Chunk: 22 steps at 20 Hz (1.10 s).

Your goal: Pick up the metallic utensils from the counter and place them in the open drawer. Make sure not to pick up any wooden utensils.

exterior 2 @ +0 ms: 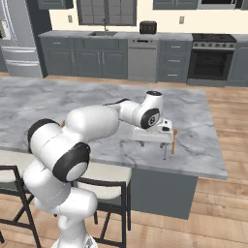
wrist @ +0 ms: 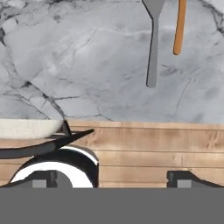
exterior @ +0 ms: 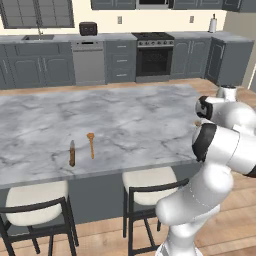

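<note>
Hand view, left to right: over the marble counter (wrist: 87,65) a grey metal utensil (wrist: 152,48) lies with its slim handle pointing toward the counter's near edge, and just beside it to the right, not touching, lies an orange-brown wooden handle (wrist: 179,27). Right base view shows the gripper (exterior 2: 151,142) hovering low over the counter near its front right edge, fingers spread wide apart and holding nothing. Left base view shows, on the counter's left part, a dark-handled utensil (exterior: 72,153) and a wooden spoon (exterior: 91,143) side by side, well apart from the arm.

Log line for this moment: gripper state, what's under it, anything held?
gripper: open, nothing held | position: over counter edge | ahead in hand view: metal utensil handle beside wooden handle, apart | drawer: unseen
</note>
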Available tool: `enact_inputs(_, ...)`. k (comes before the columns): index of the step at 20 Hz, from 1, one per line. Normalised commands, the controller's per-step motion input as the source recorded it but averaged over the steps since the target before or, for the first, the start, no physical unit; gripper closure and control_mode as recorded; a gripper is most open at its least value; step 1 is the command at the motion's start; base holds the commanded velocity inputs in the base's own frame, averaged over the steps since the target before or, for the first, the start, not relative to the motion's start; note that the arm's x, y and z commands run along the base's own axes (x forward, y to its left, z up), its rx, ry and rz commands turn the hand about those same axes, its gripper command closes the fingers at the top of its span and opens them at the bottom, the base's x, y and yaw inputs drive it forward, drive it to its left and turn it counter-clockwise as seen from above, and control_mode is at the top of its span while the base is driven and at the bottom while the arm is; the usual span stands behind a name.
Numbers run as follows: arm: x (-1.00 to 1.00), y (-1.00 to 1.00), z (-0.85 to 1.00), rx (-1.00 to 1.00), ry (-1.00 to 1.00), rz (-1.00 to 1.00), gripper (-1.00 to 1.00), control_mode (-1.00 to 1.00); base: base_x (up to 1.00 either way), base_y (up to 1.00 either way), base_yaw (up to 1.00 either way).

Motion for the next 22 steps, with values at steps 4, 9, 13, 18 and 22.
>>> enact_inputs(4,0.45,-0.13,-0.33,0.00,-0.06,0.00,-1.00,-1.00,0.00,0.00,0.00)
enact_inputs(9,0.46,-0.23,-0.29,0.00,-0.08,0.00,-1.00,-1.00,0.00,0.00,0.00)
enact_inputs(13,0.45,-0.25,-0.27,0.00,-0.08,0.00,-1.00,-1.00,0.00,0.00,0.00)
enact_inputs(18,0.40,-0.10,-0.27,0.00,-0.07,0.00,-1.00,-1.00,0.00,0.00,0.00)
enact_inputs(22,0.25,0.00,-0.20,0.00,-0.03,0.00,-1.00,-1.00,0.00,0.00,0.00)
